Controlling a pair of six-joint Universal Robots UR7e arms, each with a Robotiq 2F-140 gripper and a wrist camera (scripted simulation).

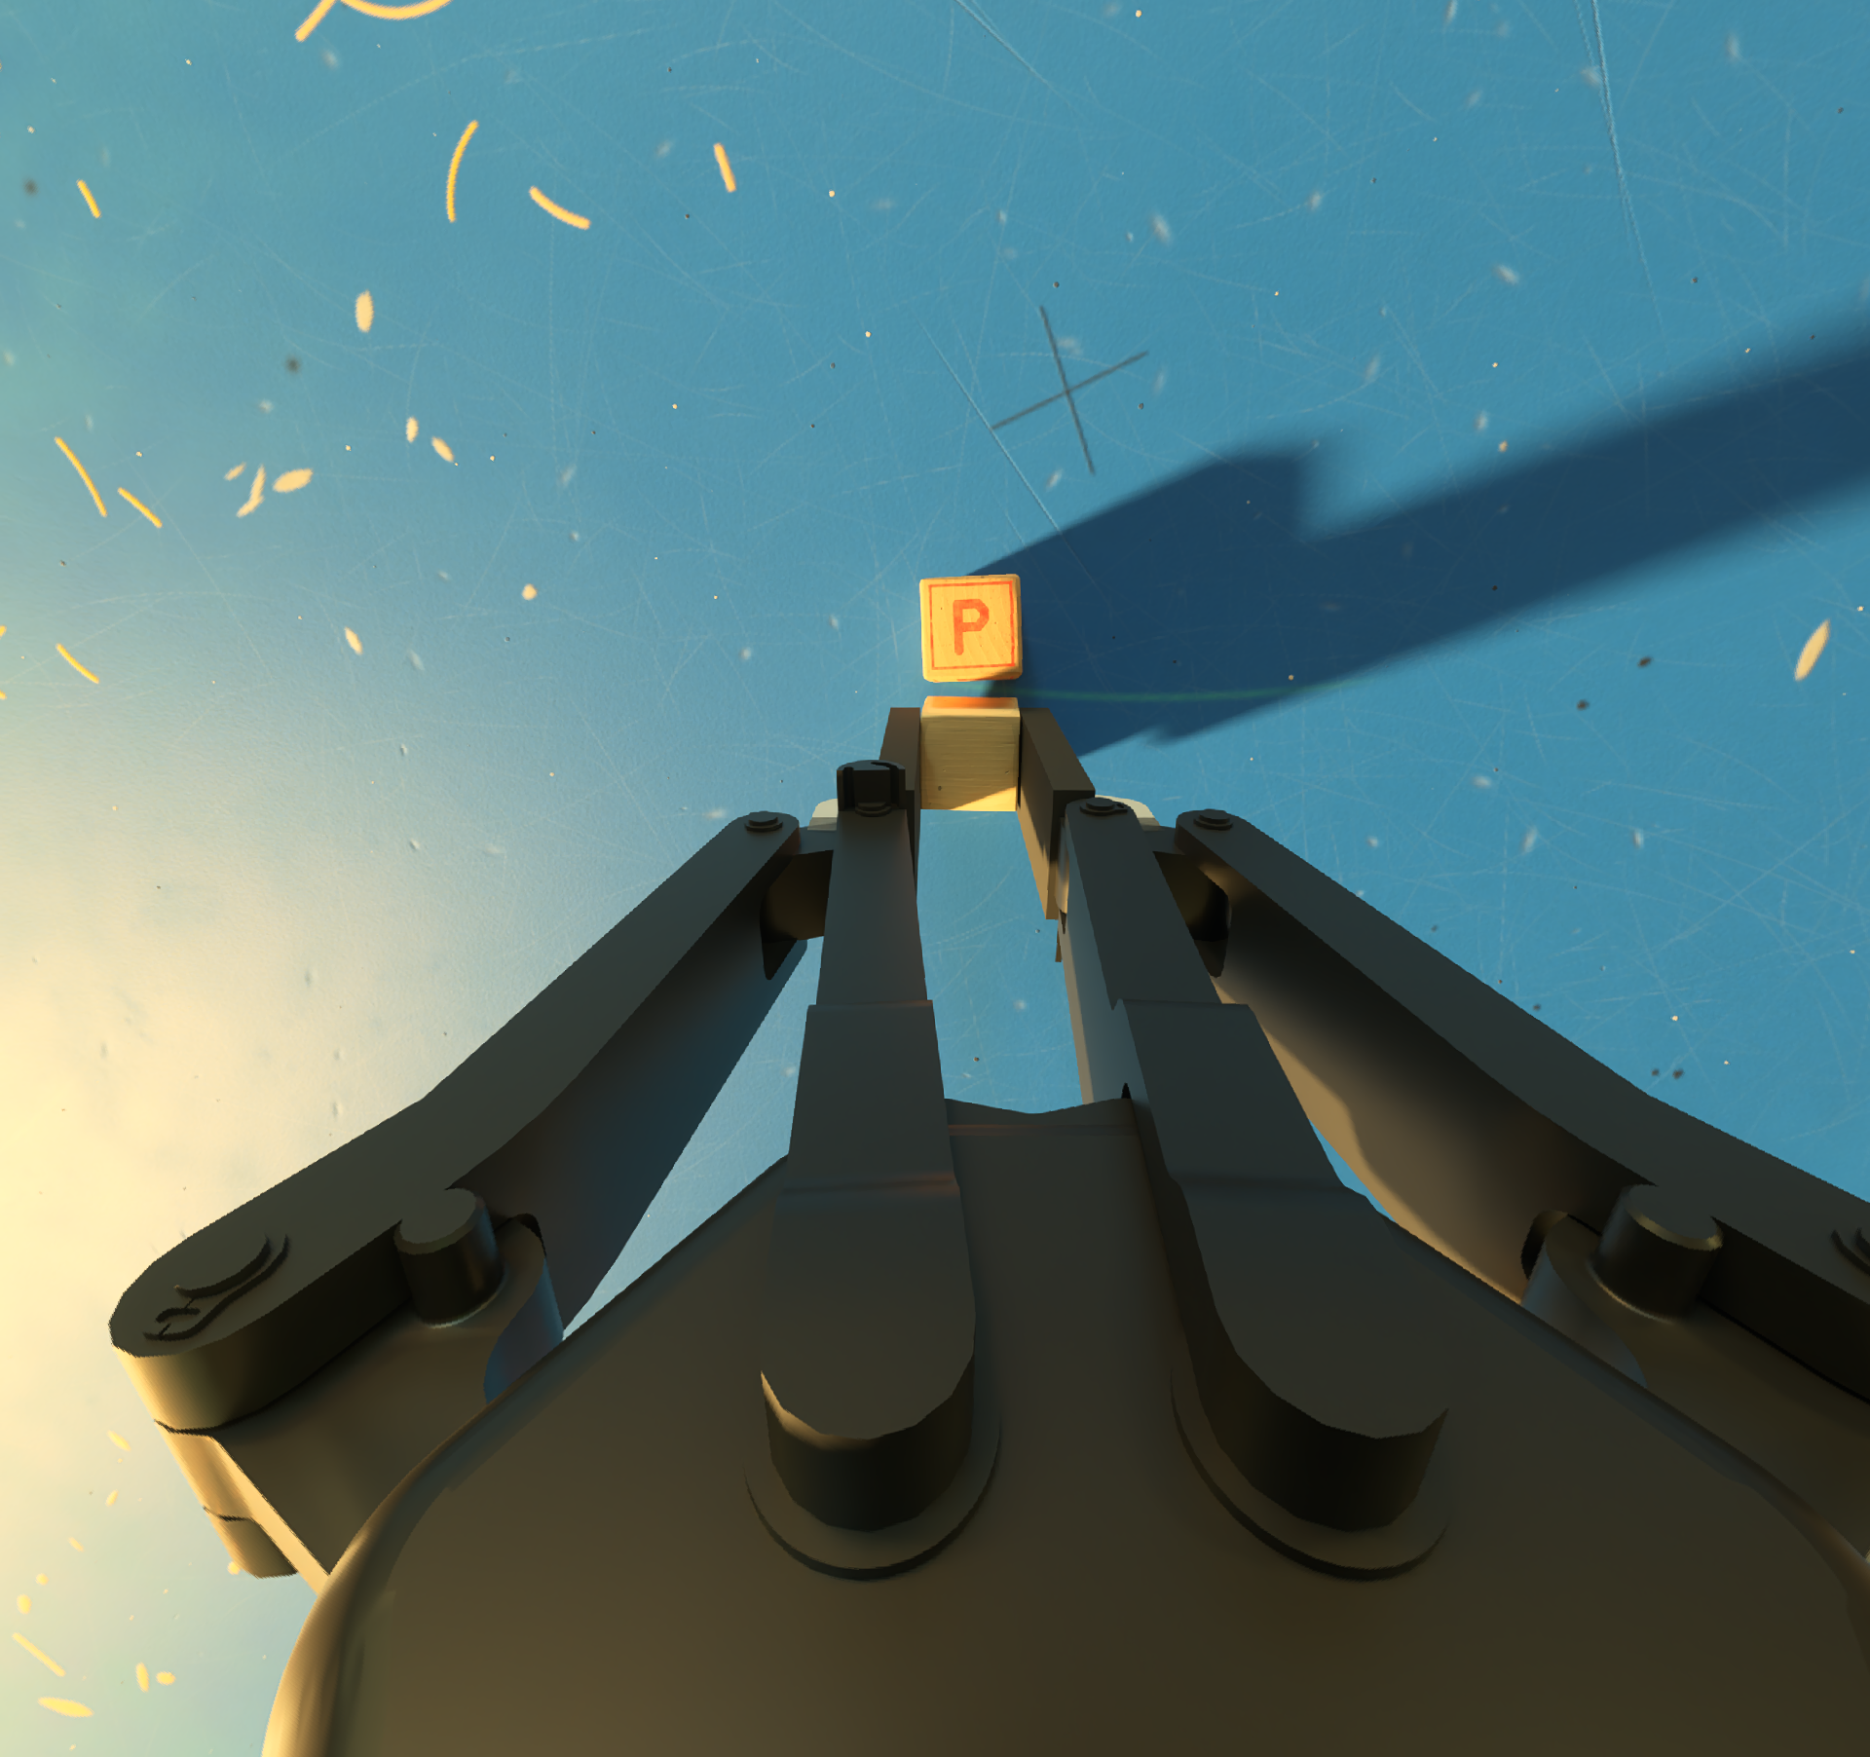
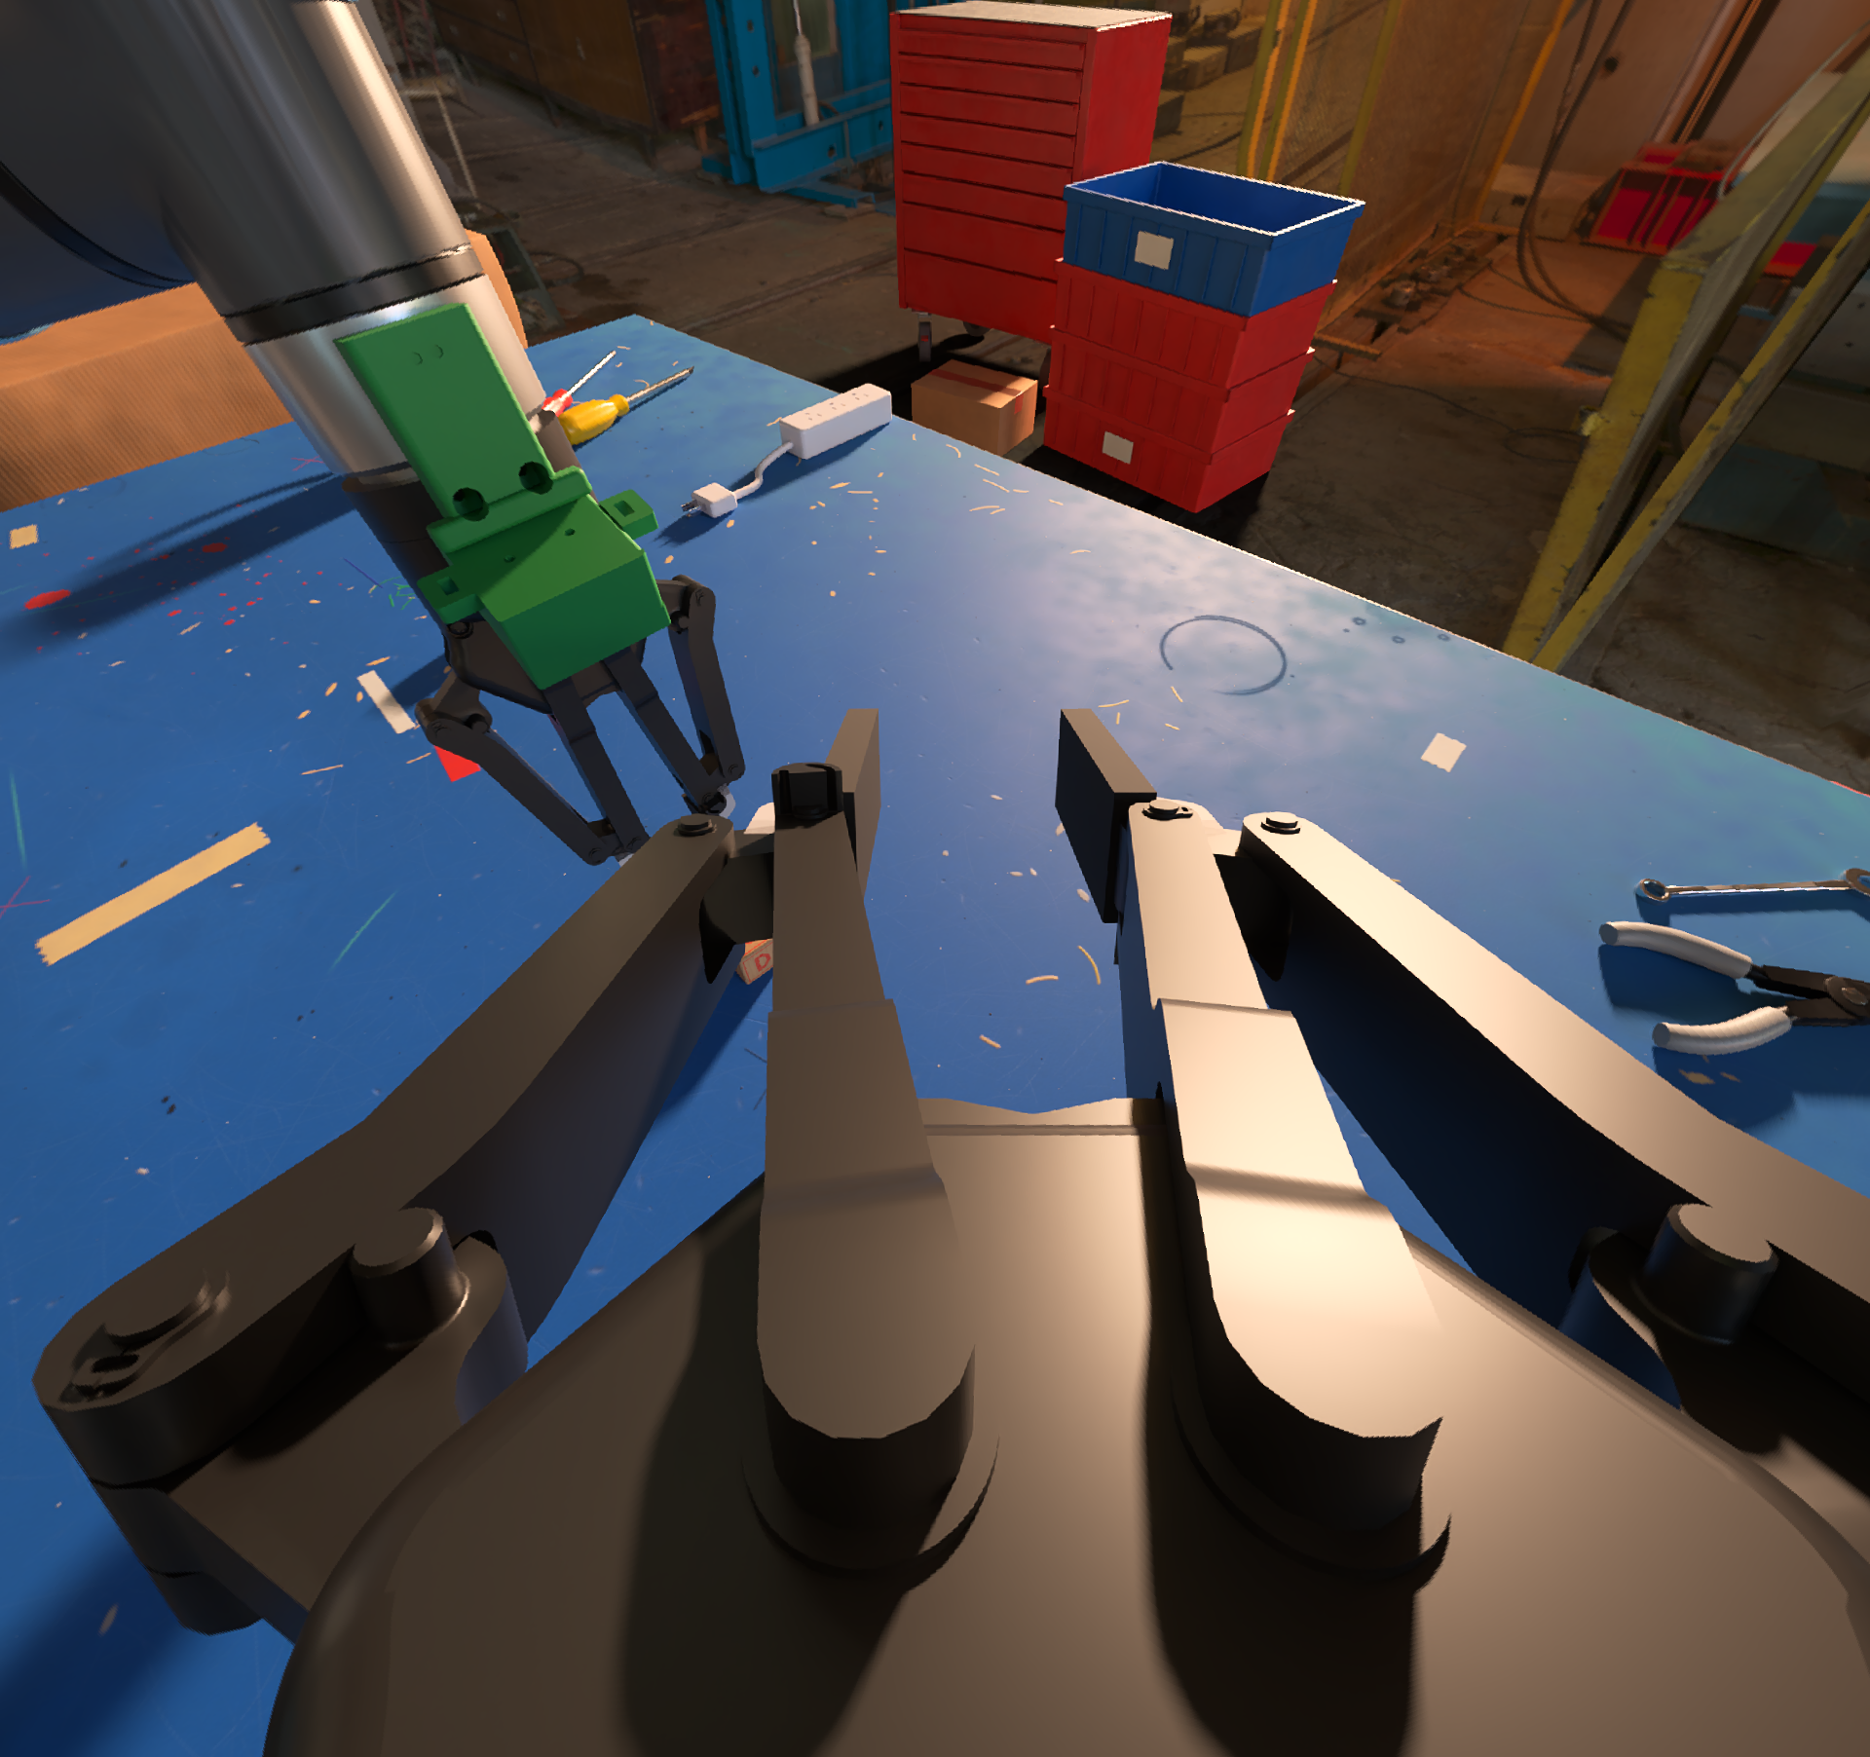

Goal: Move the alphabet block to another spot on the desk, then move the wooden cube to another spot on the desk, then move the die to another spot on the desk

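Note:
In the left wrist view my left gripper (image 1: 969, 747) is shut on a plain wooden cube (image 1: 969, 759), held between the two fingertips over the blue desk (image 1: 506, 494). The alphabet block (image 1: 969, 628), pale wood with an orange frame and letter on top, lies on the desk just beyond the cube. In the right wrist view my right gripper (image 2: 966, 757) is open and empty above the desk (image 2: 1012, 575). The left gripper (image 2: 658, 798) shows to its left under a green mount. A corner of the alphabet block (image 2: 757, 960) peeks out behind my right gripper's left finger. No die is in view.
White-handled pliers (image 2: 1740, 985) and a wrench (image 2: 1751, 889) lie at the right. A white power strip (image 2: 835, 418) and screwdrivers (image 2: 607, 413) lie near the far edge. A cardboard box (image 2: 132, 383) stands at the left. Red and blue crates (image 2: 1174, 363) stand beyond the desk.

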